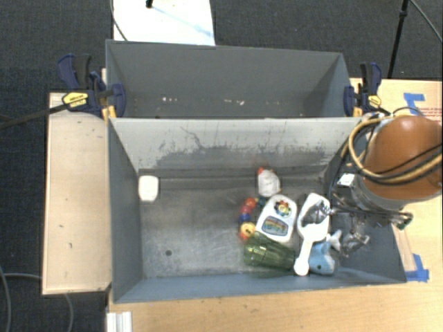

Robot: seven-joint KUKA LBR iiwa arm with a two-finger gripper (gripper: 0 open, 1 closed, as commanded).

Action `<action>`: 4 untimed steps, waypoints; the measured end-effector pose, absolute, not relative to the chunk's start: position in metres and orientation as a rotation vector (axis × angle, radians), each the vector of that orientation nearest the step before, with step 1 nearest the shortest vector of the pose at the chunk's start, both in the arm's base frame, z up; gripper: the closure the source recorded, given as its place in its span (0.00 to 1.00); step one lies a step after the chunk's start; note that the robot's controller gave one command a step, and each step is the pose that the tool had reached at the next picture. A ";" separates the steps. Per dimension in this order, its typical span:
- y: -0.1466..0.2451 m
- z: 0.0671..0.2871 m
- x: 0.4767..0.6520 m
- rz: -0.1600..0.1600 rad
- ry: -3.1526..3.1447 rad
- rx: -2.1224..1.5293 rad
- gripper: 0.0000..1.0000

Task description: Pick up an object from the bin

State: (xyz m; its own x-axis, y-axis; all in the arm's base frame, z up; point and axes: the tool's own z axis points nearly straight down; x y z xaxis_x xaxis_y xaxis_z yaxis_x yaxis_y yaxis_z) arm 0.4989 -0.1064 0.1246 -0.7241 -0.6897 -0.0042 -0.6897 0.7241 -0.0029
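Hanging low at the right end of the bin [180,254], the gripper [349,239] sits close to the floor, beside the right wall. Released or clenched: cannot tell, since its metal parts merge with the grey behind them.

Nearest things: a blue toy [322,262], just left of the gripper and a little toward the near wall. A white scoop [309,230] lies lengthwise, also just left of the gripper, its lower end against the blue toy.

Further left is a loose heap: a white toy with a coloured face [276,220], a green bottle [268,256] on its side along the near wall, a few small coloured balls [247,216] and a small white bottle [268,183]. A white block [148,187] lies well apart, at the left wall.

Hard to read: the scoop partly covers the blue toy, so its shape is unclear. The orange cover [405,154] and cables [360,144] hide the bin's right wall.
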 end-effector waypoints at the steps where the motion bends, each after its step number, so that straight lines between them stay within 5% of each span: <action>1: -0.094 0.087 0.487 -0.001 2.835 -1.346 0.00; 2: -0.083 0.072 0.500 0.000 2.600 -1.762 1.00; 4: -0.082 0.074 0.500 0.002 2.600 -1.762 1.00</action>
